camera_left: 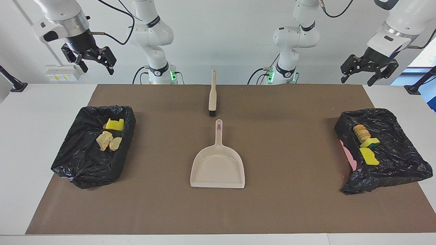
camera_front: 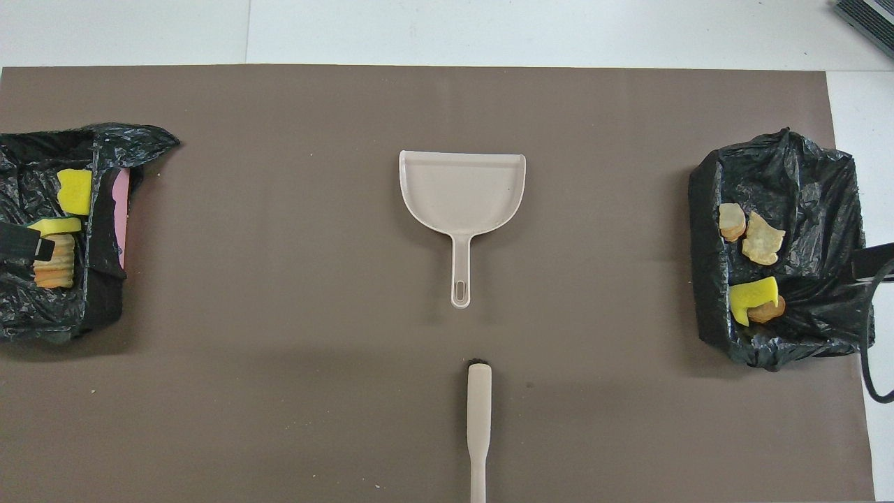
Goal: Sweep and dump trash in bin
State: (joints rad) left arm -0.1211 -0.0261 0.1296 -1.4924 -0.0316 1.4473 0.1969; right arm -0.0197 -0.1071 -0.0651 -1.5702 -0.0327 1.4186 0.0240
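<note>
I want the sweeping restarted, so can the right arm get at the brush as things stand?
Probably yes. The brush lies alone on the mat, between the two arm bases, with the dustpan apart from it. The right pincer hangs open, holding nothing, above the right arm's end of the table, and nothing stands between them.

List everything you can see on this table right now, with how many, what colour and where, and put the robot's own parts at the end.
dustpan: one, beige, middle of the mat, handle toward the robots.
brush: one, beige with black bristles, nearer to the robots than the dustpan, in line with its handle.
bins: two, lined with black bags, one at each end of the mat.
trash: seven bits, yellow sponge, orange-brown and pale tan lumps; four in the bin at the right arm's end, three in the bin at the left arm's end.
mat: one, brown, covering the white table.
left gripper: one, black, open, raised near the left arm's end.
right gripper: one, black, open, raised near the right arm's end.
</note>
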